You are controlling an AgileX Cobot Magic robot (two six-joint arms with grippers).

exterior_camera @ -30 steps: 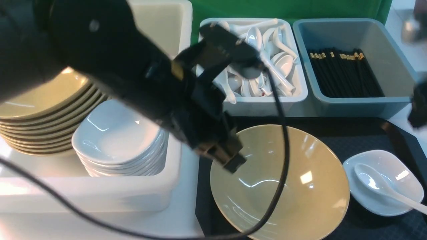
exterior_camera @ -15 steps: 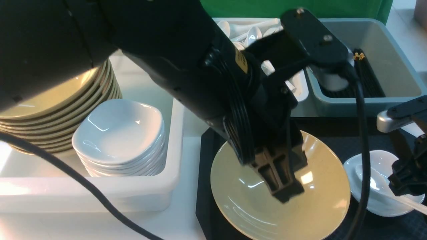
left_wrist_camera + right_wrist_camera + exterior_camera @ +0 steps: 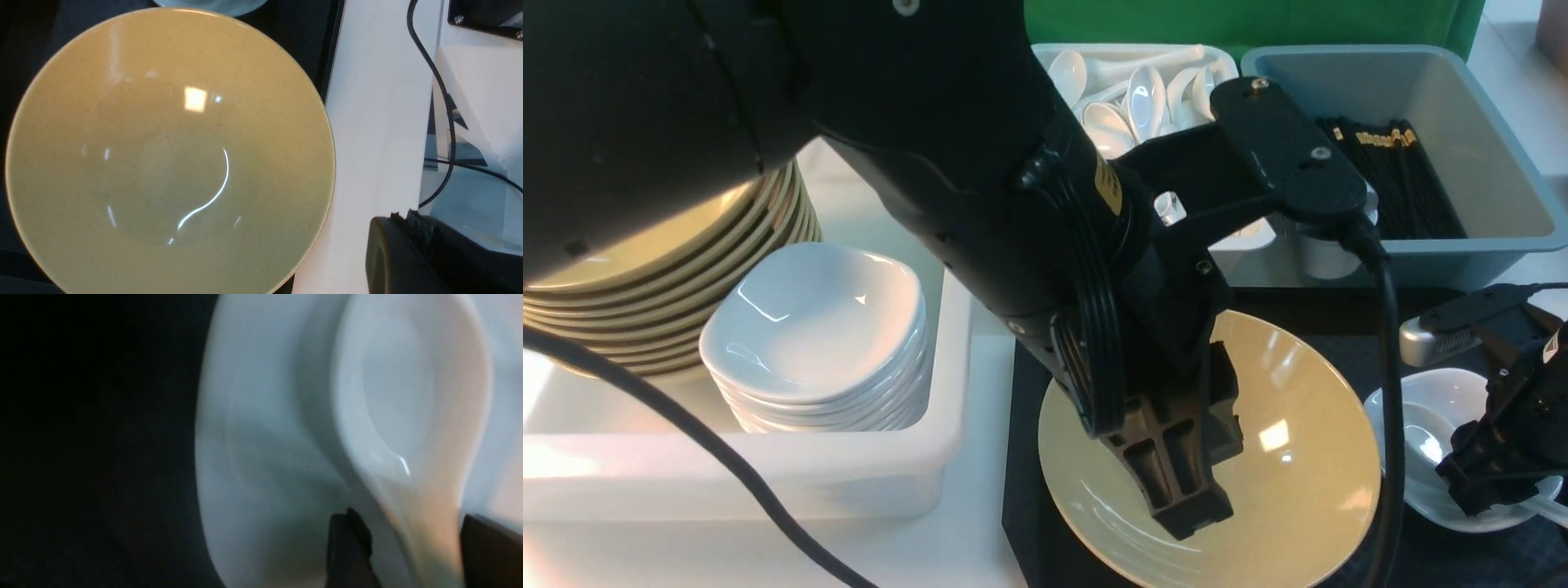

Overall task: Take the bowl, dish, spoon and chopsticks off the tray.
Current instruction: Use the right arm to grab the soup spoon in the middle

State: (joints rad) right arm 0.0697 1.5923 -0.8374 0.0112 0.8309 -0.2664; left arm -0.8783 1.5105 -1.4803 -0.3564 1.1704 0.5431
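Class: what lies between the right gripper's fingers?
The handle of the spoon, lying in the dish; the right gripper straddles it in the right wrist view.

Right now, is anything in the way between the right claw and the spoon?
No, nothing I can see. The right gripper is open, with one finger on each side of the handle of the spoon. The spoon lies in the dish, and nothing else shows between the fingers and the handle.

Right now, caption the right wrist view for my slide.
The right gripper straddles the spoon lying in the white dish, jaws not yet closed.
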